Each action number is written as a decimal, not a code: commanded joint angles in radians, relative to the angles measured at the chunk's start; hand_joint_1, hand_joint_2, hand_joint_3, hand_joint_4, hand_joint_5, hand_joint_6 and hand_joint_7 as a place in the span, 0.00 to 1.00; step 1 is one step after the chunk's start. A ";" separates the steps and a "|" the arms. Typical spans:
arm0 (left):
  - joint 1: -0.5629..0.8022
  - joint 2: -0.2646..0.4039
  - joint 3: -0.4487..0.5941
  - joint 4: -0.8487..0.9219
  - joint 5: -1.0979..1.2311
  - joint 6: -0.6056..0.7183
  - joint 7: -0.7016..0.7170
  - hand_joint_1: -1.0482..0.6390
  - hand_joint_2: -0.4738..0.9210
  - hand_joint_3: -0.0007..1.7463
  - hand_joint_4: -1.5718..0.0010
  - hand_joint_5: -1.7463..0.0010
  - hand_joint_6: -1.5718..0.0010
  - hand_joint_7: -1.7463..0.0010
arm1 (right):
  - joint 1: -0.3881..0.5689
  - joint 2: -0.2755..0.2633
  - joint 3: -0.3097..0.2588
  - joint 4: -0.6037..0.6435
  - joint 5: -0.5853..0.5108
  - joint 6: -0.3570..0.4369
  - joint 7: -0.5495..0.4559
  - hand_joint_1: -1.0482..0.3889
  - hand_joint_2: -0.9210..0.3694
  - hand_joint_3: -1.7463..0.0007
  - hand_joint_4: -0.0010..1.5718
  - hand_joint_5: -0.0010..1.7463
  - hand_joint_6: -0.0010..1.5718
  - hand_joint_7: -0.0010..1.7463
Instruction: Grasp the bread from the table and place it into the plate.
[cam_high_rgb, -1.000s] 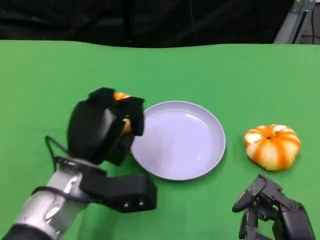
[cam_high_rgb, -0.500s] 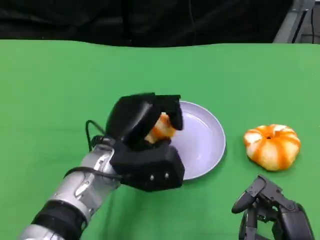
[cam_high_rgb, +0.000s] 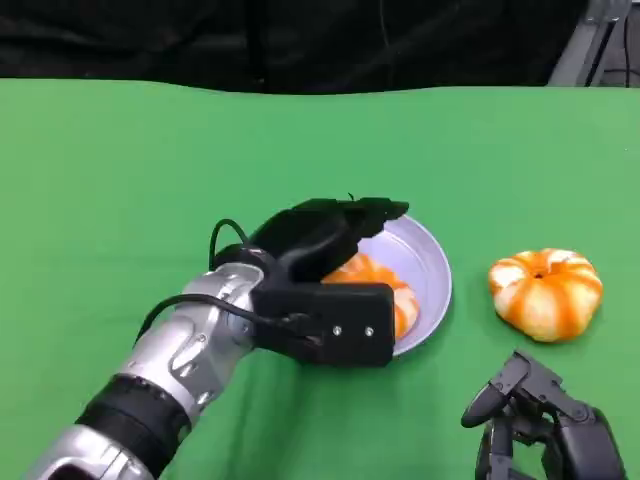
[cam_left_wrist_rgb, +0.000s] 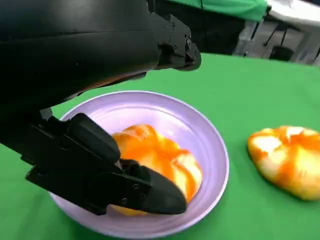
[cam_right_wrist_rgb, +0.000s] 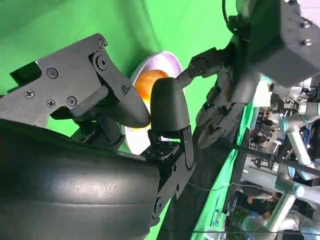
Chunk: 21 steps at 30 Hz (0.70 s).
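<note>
Bread: an orange-and-white glazed roll lying inside the plate, on the side nearer the robot
Plate: a pale lilac round plate on the green table
Left hand: the left hand is over the plate, fingers spread apart above the roll, one finger low beside it; whether it touches the roll cannot be told
Right hand: the right hand at the near table edge, fingers loosely parted, holding nothing
Second roll: a matching orange-striped bun on the table, right of the plate and apart from it
</note>
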 joint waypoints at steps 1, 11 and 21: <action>-0.001 0.024 -0.004 -0.030 0.029 -0.001 0.035 0.05 1.00 0.23 1.00 1.00 1.00 0.94 | 0.001 -0.004 0.001 -0.005 0.001 0.001 -0.007 0.56 0.21 0.19 0.56 1.00 0.37 1.00; 0.173 0.105 0.129 -0.255 -0.064 -0.045 0.111 0.19 1.00 0.19 1.00 0.58 0.96 0.72 | 0.002 -0.007 0.000 -0.003 0.000 -0.004 -0.010 0.57 0.21 0.19 0.56 1.00 0.37 1.00; 0.453 0.143 0.308 -0.409 -0.304 -0.251 0.168 0.33 0.97 0.13 0.75 0.41 0.76 0.64 | 0.004 -0.006 0.006 -0.007 -0.012 -0.001 -0.018 0.57 0.21 0.19 0.57 1.00 0.37 1.00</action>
